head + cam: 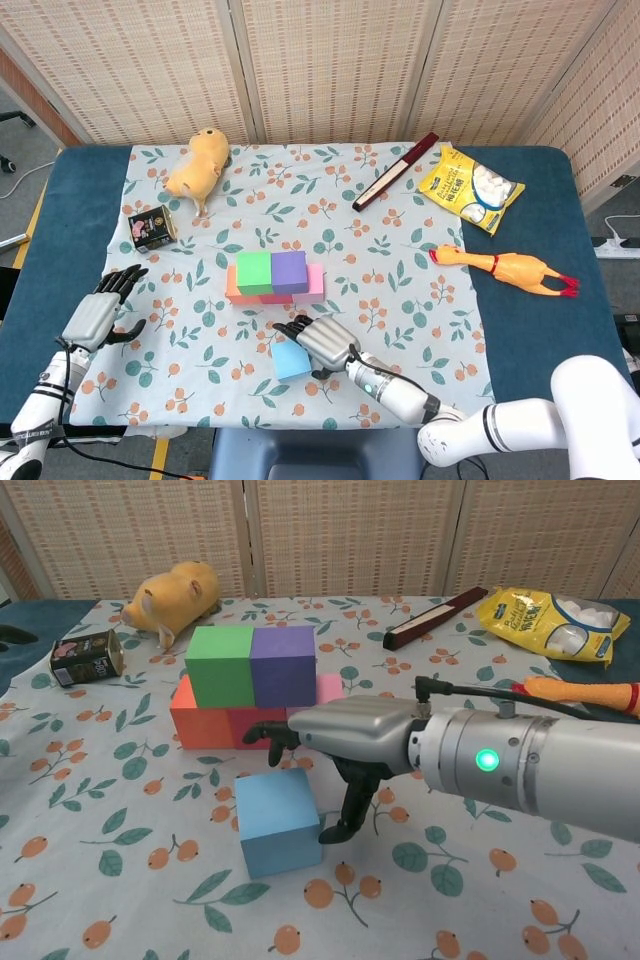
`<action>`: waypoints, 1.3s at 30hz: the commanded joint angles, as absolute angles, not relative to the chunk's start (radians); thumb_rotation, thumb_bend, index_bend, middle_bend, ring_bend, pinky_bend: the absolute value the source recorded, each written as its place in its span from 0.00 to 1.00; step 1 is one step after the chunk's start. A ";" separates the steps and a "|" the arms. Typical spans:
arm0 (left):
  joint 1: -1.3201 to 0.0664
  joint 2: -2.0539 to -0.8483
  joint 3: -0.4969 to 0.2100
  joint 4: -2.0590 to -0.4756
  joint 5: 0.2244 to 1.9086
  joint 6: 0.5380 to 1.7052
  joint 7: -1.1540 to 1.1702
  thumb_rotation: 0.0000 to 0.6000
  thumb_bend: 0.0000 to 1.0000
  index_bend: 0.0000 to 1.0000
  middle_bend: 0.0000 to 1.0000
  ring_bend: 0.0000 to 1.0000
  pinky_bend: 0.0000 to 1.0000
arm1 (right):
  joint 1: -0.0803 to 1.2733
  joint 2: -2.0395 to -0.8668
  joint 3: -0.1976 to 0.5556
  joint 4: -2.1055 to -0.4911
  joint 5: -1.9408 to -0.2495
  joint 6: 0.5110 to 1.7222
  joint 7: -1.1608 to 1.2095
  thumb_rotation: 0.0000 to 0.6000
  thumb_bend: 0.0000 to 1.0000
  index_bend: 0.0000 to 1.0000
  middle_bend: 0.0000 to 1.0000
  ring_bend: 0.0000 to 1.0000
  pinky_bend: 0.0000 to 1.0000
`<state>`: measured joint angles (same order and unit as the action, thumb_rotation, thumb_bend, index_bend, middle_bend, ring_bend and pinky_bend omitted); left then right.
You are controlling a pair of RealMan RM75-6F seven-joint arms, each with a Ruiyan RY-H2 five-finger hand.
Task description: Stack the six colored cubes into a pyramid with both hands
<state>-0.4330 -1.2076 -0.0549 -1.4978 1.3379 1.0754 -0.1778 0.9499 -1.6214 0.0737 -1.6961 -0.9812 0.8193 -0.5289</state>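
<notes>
1. The table is dark blue, with a floral cloth spread over its middle; everything the task concerns sits on that cloth.
2. Containers: a yellow snack bag lies at the far right edge of the cloth, with white pieces visible through its clear panel. A small dark tin lies on its side near the left edge; I cannot tell what is in it.
3. The half-built pyramid stands mid-cloth. Its bottom row is an orange cube, a red cube and a pink cube, touching side by side. A green cube and a purple cube sit on top, pressed together.
4. The right hand hangs just over the right edge of the blue cube, fingers spread and slightly curled, thumb pointing down beside the cube's right face. I cannot tell whether the thumb touches it; the hand holds nothing.
5. That blue cube rests alone on the cloth, in front of the stack and apart from it.
6. The left hand hovers over the cloth's left edge, fingers fanned apart, empty.
7. Elsewhere lie a yellow plush animal, a rubber chicken and a dark red stick.
</notes>
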 commanded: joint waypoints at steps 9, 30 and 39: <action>-0.424 -1.210 -0.054 -1.484 1.364 1.081 -0.215 1.00 0.40 0.02 0.00 0.00 0.01 | 0.953 -1.677 0.072 -1.649 -0.977 0.843 -0.525 1.00 0.07 0.17 0.27 0.24 0.53; -0.415 -1.212 -0.060 -1.497 1.380 1.102 -0.183 1.00 0.40 0.02 0.00 0.00 0.01 | 0.894 -1.279 0.224 -2.032 -1.096 0.944 -0.360 1.00 0.12 0.40 0.42 0.37 0.61; -0.419 -1.209 -0.060 -1.525 1.392 1.105 -0.161 1.00 0.40 0.02 0.00 0.00 0.01 | 1.027 -1.241 0.350 -1.932 -0.858 0.838 -0.348 1.00 0.12 0.40 0.42 0.37 0.60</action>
